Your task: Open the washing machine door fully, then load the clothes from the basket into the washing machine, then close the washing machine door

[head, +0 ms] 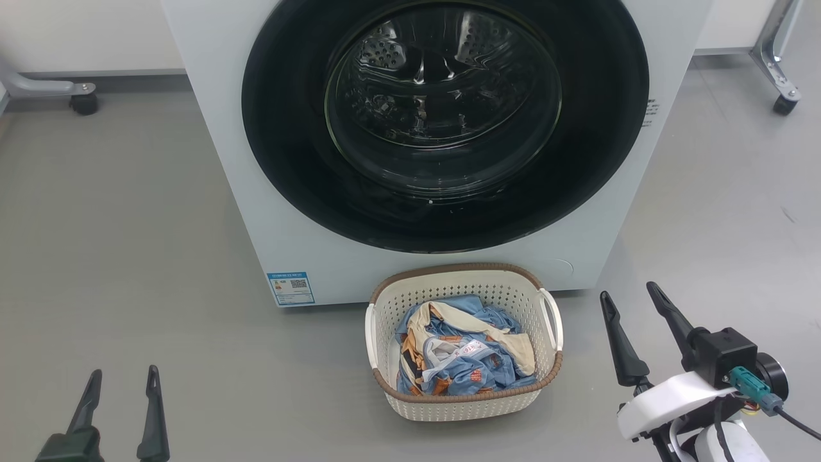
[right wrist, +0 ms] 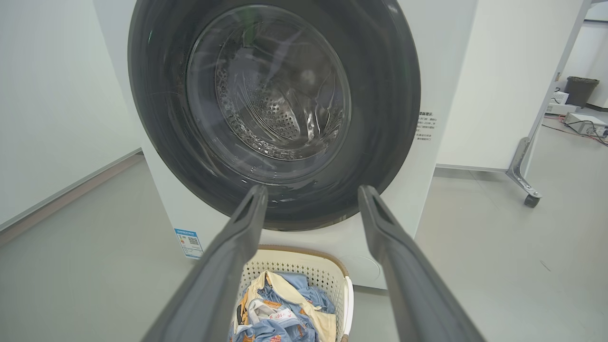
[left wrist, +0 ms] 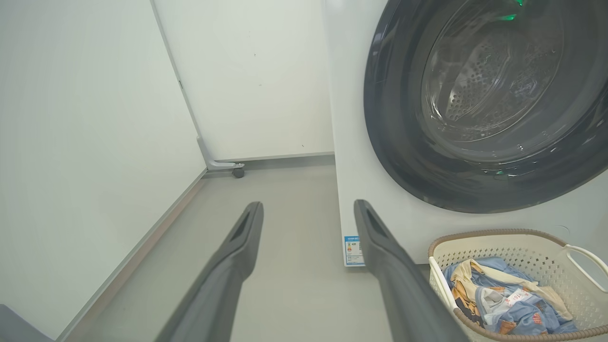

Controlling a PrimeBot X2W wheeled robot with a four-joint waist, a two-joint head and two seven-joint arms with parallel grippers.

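The white washing machine (head: 211, 128) stands ahead with its round black-rimmed door (head: 288, 160) shut against the front; the steel drum shows through the glass bowl (head: 442, 96). On the floor right before it sits the cream perforated basket (head: 449, 292) holding light-blue and cream clothes (head: 458, 353). My left gripper (head: 124, 378) is open at the lower left, well left of the basket, nothing between its fingers. At the lower right my right gripper (head: 627, 296) is open too, just right of the basket. The door (right wrist: 380, 71), basket (right wrist: 304, 268) and clothes (right wrist: 280, 313) also lie ahead in the right wrist view.
Grey floor (head: 109, 224) spreads on both sides of the machine. A wheeled frame leg (head: 779, 83) stands at the back right and a castor (head: 83, 102) at the back left. White wall panels (left wrist: 95, 118) close off the left side. A blue sticker (head: 290, 288) marks the machine's lower left.
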